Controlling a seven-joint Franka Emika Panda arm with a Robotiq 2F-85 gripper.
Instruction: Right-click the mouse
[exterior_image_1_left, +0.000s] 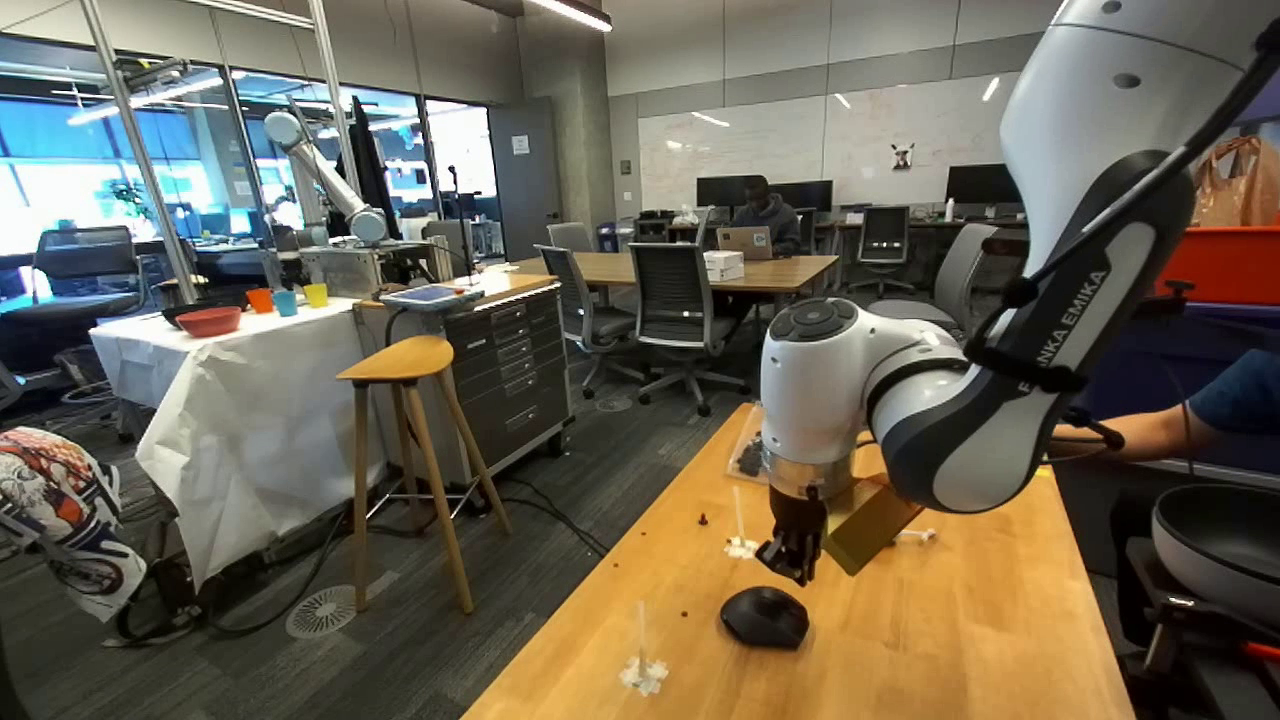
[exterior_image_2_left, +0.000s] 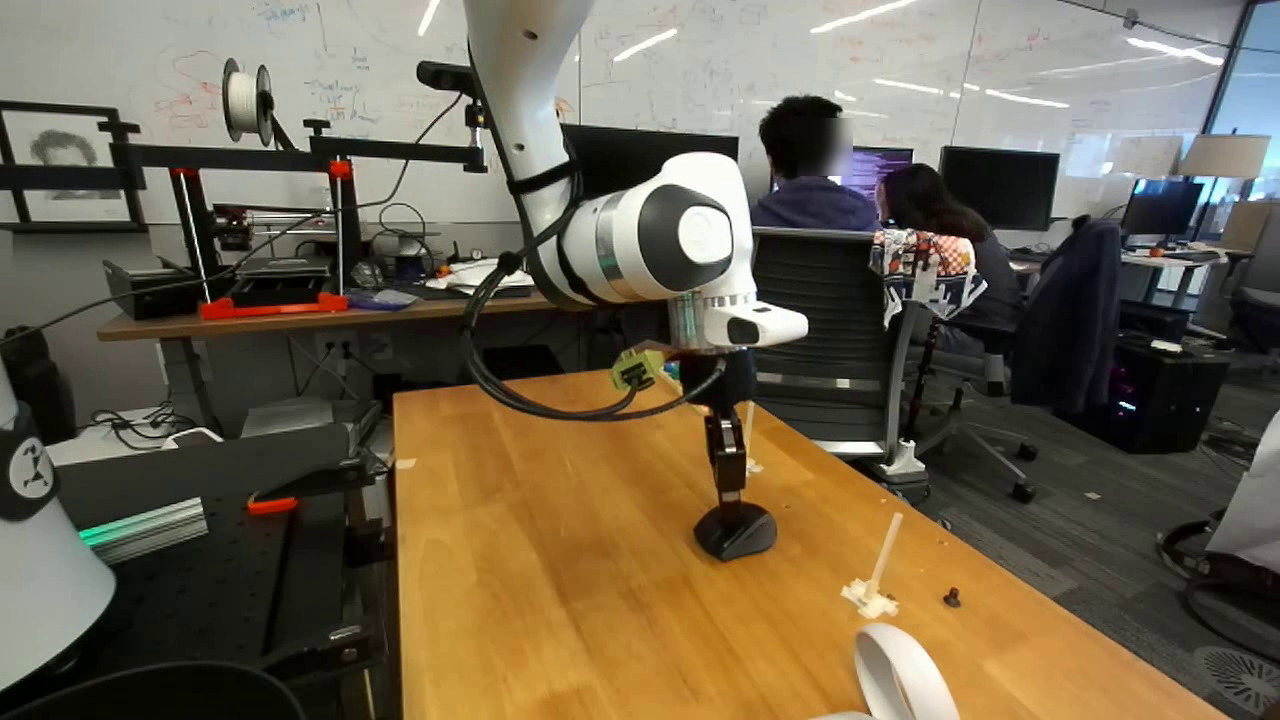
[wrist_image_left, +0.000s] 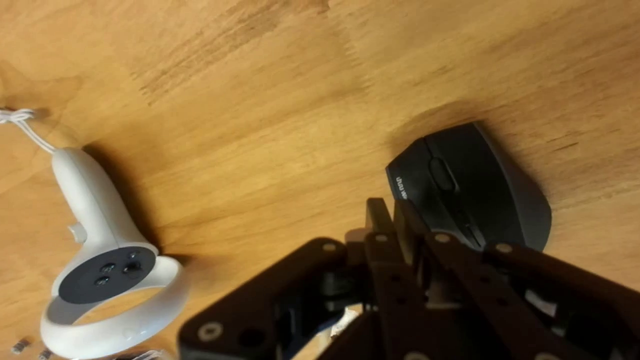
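On the desk (wrist_image_left: 250, 150), a controller (wrist_image_left: 96, 235) lies well aside in the wrist view; empty fingers (wrist_image_left: 378, 219), nearly together, apparently to poke rather than grasp, point down close to the mouse (wrist_image_left: 477, 182), face up as clicking requires.

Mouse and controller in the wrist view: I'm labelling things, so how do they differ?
The mouse is black, while the controller is mostly white with a dark face. The mouse is one compact body; the controller has a handle and an open ring. White cord trails from the controller; none shows on the mouse. Both lie on the wooden table.
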